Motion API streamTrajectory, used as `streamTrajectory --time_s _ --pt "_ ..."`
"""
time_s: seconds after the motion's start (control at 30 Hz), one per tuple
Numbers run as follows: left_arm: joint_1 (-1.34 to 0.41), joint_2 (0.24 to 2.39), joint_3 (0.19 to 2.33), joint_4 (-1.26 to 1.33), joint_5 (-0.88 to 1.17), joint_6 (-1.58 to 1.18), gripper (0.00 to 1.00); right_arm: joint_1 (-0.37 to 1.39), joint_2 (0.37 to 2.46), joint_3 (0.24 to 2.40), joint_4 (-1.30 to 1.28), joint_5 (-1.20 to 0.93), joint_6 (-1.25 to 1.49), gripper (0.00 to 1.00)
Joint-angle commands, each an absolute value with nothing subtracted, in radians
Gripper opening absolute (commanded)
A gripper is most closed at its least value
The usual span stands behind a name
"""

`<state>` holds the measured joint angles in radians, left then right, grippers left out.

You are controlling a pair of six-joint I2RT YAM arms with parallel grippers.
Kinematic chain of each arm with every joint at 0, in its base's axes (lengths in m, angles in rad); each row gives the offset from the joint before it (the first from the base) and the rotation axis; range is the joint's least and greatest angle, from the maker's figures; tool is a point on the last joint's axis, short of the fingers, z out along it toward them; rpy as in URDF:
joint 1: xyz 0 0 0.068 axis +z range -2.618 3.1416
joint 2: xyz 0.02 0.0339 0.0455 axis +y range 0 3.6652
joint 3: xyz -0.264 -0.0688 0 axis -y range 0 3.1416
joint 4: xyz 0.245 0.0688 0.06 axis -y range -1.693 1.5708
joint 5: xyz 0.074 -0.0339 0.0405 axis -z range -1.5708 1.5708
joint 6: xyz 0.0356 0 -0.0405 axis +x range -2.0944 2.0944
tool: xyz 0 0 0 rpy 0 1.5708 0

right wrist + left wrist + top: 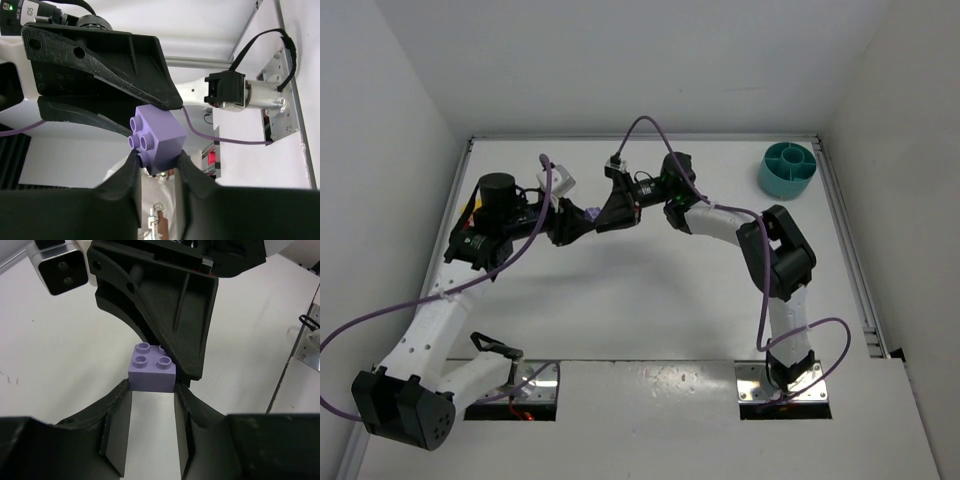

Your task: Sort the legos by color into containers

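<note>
A purple lego (590, 214) with four studs hangs above the middle of the table, between the two grippers that meet there. My left gripper (152, 387) is shut on its sides, and the brick (152, 371) sits at the fingertips. My right gripper (156, 159) comes from the opposite side, its fingers pressed against the same brick (159, 141). In the top view the left gripper (578, 220) and the right gripper (604, 214) touch tip to tip. The round teal container (787, 168) with inner dividers stands at the far right corner.
White walls enclose the table on three sides, and a metal rail (850, 250) runs along its right edge. A patch of yellow and red (470, 210) shows behind the left arm, too hidden to identify. Purple cables loop above both arms.
</note>
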<state>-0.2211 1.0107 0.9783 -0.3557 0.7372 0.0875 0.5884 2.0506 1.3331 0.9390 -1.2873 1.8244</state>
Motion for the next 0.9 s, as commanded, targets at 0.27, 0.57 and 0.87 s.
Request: streamTrajectory --time_s 0.27,0.57,0.87 --pt "-0.232 0.947 0.953 -0.356 0.727 0.098 0.53 0.552 2.048 1.358 0.976 -1.278 1.766 0.00" --pt "-0.221 0.890 0.922 -0.365 0.549 0.063 1.00 0.393 1.993 1.365 0.636 -1.331 1.368 0.00" --pt "-0.186 1.052 1.060 -0.520 0.479 0.080 1.00 0.170 2.042 1.999 -0.929 -0.494 0.011 0.00"
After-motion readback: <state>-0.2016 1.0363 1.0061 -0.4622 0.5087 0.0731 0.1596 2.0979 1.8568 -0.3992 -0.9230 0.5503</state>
